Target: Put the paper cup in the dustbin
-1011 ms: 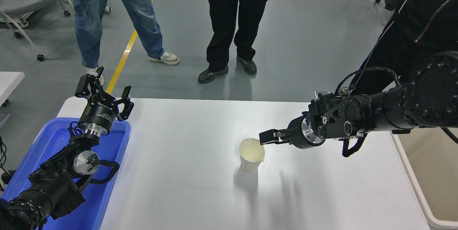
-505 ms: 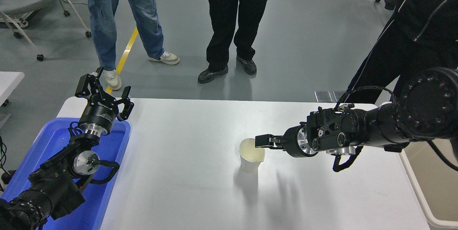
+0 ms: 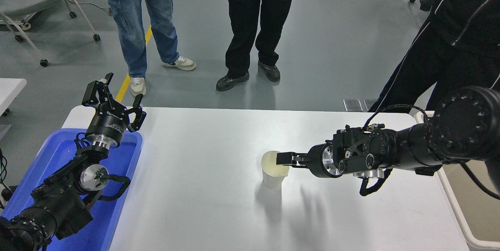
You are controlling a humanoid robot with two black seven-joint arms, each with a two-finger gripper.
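Right hand (image 3: 282, 159) seemingly over paper cup (image 3: 274, 170) rim

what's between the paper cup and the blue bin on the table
Nothing: in the head view the white table is bare from the paper cup to the blue bin. The parked left gripper hangs over the bin's far end.

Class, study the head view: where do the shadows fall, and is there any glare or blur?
Head view: the paper cup and right pincer cast soft shadows toward the camera on the white table; mild sheen on the tabletop; the picture is sharp, with no evident motion blur.
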